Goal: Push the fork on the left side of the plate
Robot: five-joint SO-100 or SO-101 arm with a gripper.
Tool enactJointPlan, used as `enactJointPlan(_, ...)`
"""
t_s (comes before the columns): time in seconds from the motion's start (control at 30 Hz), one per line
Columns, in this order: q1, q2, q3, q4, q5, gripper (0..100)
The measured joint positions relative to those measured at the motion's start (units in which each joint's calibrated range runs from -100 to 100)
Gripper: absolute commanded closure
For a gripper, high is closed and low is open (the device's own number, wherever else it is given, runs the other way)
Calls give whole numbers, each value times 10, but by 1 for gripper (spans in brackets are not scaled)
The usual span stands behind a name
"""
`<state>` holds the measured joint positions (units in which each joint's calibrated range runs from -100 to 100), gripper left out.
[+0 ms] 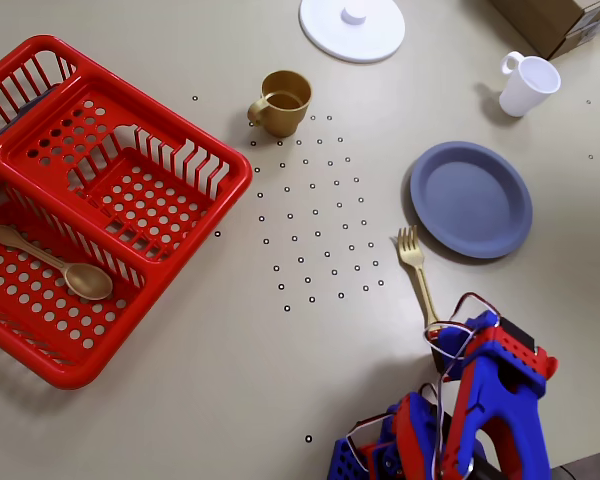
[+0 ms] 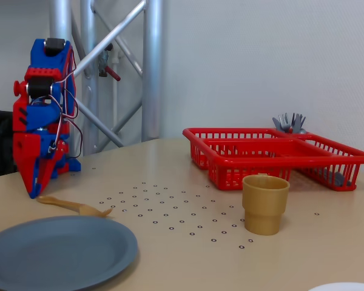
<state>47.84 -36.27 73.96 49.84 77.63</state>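
Fork (image 1: pixel 417 271) lies flat on the tan table (image 1: pixel 230 380), its handle end right under my pincer (image 2: pixel 33 195), its tines pointing away from me toward the plate (image 1: pixel 471 198). In the overhead view the tines stop just short of the plate's rim, near its lower left edge, apart from it. In the fixed view my pincer's tip comes down to the table at the very end of the handle; whether it touches the handle I cannot tell. Whether my pincer is parted or closed I cannot tell either, since the arm body covers it from above and from the side it reads as a single red wedge.

The fork is small, gold-tan, with short tines and a slim handle, shorter than the plate is wide. The plate is round, slate-blue, with a raised rim.

Beyond the fork from my pincer, to the left in the overhead view, is bare table marked with a field of small dots (image 1: pixel 315 215), open as far as the red basket (image 1: pixel 90 190), which holds a gold spoon (image 1: pixel 55 265). Farther out past the dots stands a gold cup (image 1: pixel 282 101), then a white lid (image 1: pixel 352 25); a white mug (image 1: pixel 527 84) sits beyond the plate, well apart from it.
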Motion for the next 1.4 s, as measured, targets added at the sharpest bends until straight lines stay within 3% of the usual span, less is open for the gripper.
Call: enactJointPlan(1.4,-127,218,-202,-47,-123,100)
